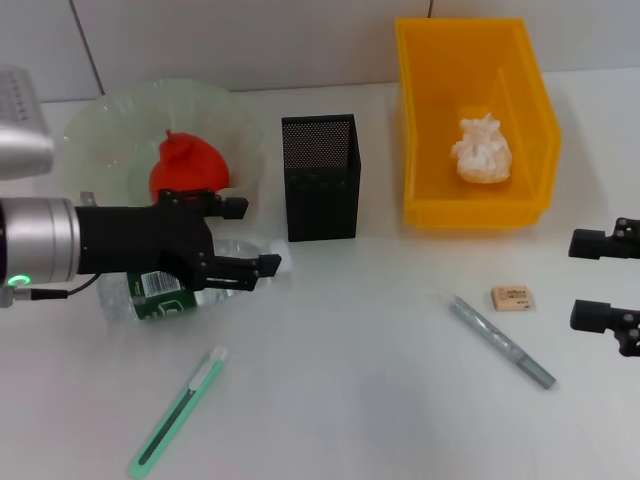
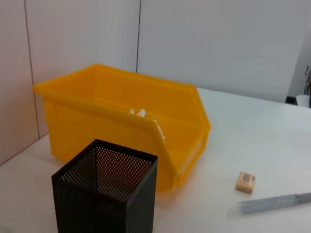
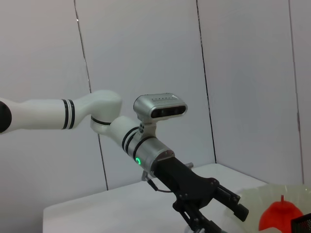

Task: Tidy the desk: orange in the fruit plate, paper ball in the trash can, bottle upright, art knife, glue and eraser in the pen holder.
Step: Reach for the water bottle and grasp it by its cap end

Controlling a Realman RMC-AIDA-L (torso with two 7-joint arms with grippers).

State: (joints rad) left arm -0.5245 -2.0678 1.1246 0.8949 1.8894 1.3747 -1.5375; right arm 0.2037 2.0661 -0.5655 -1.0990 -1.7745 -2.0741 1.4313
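The clear bottle [image 1: 160, 296] with a green label lies on its side at the left. My left gripper [image 1: 260, 237] hovers open over its neck end. The orange [image 1: 186, 166] rests in the pale green fruit plate [image 1: 110, 120]. The paper ball [image 1: 481, 150] lies in the yellow trash can [image 1: 420, 120]. The black mesh pen holder [image 1: 320, 176] stands mid-table. A green art knife [image 1: 178, 410] lies at the front left. The grey glue [image 1: 501, 342] and the eraser [image 1: 512, 297] lie to the right. My right gripper [image 1: 577, 280] waits open at the right edge.
The left wrist view looks past the pen holder [image 2: 104, 194] to the trash can [image 2: 121, 126], the eraser [image 2: 245, 182] and the glue [image 2: 277, 203]. The right wrist view shows the left arm [image 3: 146, 150] and the orange [image 3: 281, 217].
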